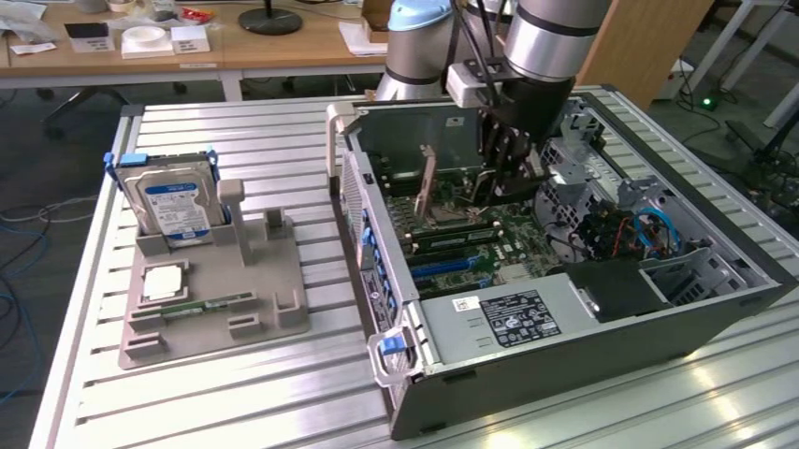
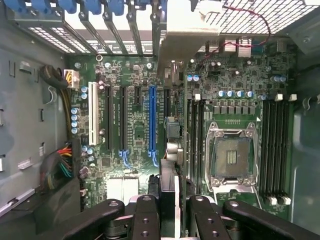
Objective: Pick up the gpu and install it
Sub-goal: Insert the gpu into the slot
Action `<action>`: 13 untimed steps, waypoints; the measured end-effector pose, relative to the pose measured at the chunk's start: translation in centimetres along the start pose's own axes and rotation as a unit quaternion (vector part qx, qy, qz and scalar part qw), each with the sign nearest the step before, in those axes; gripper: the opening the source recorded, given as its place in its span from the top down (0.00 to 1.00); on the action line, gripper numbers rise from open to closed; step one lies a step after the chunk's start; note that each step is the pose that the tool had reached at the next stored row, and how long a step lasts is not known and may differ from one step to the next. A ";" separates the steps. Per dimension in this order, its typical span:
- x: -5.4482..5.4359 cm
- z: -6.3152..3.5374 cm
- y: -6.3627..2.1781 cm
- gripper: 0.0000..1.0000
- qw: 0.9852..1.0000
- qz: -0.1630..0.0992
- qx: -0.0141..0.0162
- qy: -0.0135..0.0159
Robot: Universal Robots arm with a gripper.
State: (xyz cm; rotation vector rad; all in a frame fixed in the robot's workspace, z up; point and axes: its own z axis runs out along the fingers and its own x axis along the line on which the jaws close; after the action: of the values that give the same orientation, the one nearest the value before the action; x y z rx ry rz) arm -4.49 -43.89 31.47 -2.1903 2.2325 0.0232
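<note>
We judge the gpu [image 2: 169, 186], clamped edge-on in our jaws above the motherboard [image 2: 135, 107] inside the open computer case [image 1: 600, 329] near the blue slot [image 2: 152, 125], light, stiff but fragile, best held by its bare board edges, while the grey tray [image 1: 256, 313] on the bench [image 1: 250, 402] holds the hard drive [image 1: 175, 208].

We see a white, ribbed surface [image 1: 250, 393] and a plain grey tray [image 1: 268, 276]. The hard drive [image 1: 175, 206] is silver, with a blue-and-white label and blue side rails. The computer case [image 1: 600, 346] is dark grey, and its power supply [image 1: 500, 323] is silver with a black-and-white label. The motherboard [image 2: 135, 135] is green with black slots, one white slot [image 2: 92, 112] and one blue slot [image 2: 152, 125]. The gpu [image 2: 182, 40] shows a pale silver bracket. The pincer [image 2: 170, 202] is black.
</note>
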 end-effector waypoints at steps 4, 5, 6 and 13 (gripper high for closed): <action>0.0 0.48 0.00 0.73 1.000 0.000 0.000 0.000; 0.0 0.59 0.00 0.73 1.000 0.000 0.000 0.000; 0.0 0.70 0.00 0.73 1.000 0.000 0.000 0.000; 0.0 1.48 0.08 0.73 1.000 0.000 0.000 0.000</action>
State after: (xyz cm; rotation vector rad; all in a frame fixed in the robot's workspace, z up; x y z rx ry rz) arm -4.58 -43.89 29.99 -2.1902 2.2327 0.0232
